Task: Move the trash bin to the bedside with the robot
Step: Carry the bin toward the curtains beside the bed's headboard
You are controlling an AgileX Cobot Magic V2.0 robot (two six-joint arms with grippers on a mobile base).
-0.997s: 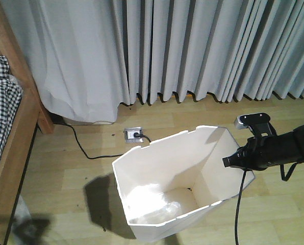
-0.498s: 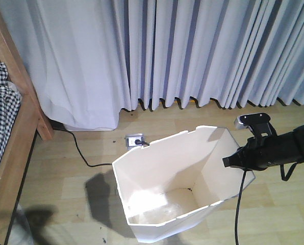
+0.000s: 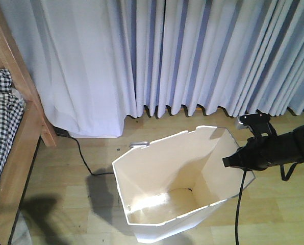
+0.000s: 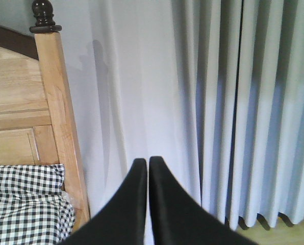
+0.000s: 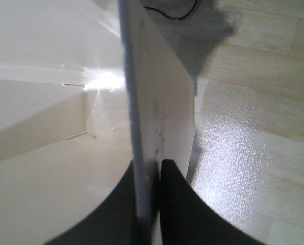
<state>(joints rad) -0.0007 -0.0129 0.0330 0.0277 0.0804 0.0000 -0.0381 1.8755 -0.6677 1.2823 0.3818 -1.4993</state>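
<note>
Still right fingers [image 5: 177,204] astride trash bin [image 3: 162,168] wall, socket [image 3: 138,144] seemingly nearer.

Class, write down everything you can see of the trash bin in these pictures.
The trash bin is cream-white, thin-walled plastic by its look, tapering downward, with an angular, notched rim. It is open-topped and roughly upright, and its inside shows only glare and a dark speck. It is over the wooden floor, in front of the curtains, and apart from the bed at left. The right gripper is shut on its right wall, one finger inside, one outside.
</note>
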